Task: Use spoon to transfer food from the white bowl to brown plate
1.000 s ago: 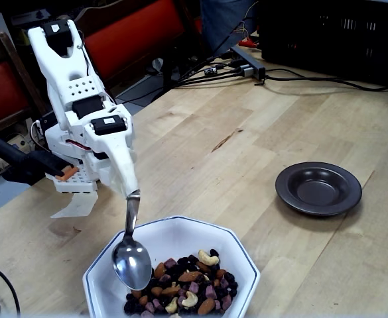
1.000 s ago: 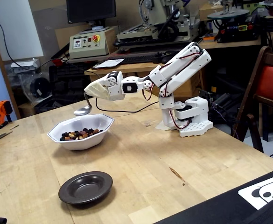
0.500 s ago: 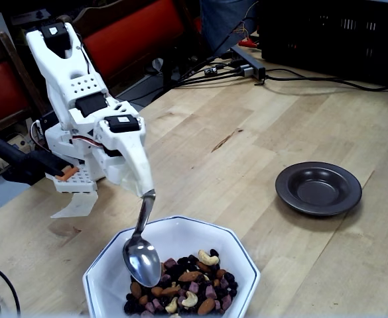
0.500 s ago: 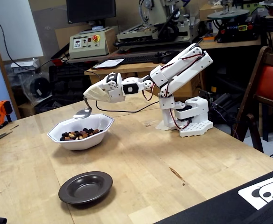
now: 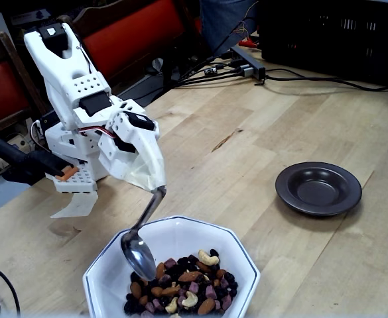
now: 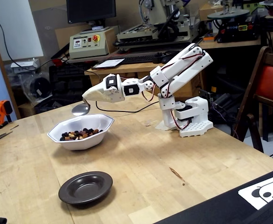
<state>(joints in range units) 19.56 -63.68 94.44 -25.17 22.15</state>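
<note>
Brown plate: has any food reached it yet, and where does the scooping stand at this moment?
Nothing delivered: the brown plate is empty in both fixed views. In hand: the gripper holds the spoon, whose bowl sits low over the white bowl at the edge of the food; it looks empty. Left: load a scoop, carry it across the table and tip it onto the plate.

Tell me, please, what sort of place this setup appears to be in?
Probably a workshop or makerspace: machine tools and a control box with a red emergency stop stand behind the wooden workbench, with cables trailing across it.
</note>
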